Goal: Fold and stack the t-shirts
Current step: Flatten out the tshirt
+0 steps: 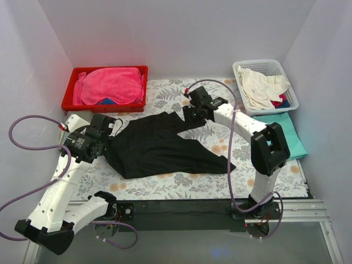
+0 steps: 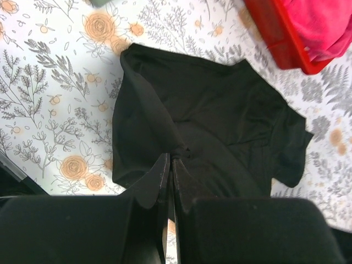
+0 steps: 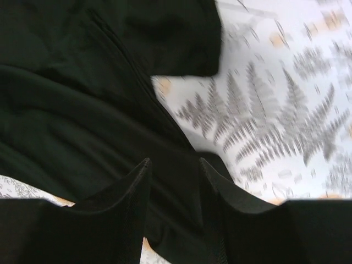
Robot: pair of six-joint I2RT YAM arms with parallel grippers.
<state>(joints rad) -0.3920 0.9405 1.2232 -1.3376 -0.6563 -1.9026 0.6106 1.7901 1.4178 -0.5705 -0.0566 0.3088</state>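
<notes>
Plain white walls (image 1: 176, 33) enclose a floral-patterned tabletop (image 1: 181, 187).

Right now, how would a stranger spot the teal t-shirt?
Find the white basket in the far right corner. On its near side lies the teal t-shirt. Only it is teal and flat; the cream cloths in the basket are crumpled.

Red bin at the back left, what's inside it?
A bunched pink cloth fills most of the red bin, with a small blue patch showing at its near edge. Whatever lies beneath the pink cloth is covered.
</notes>
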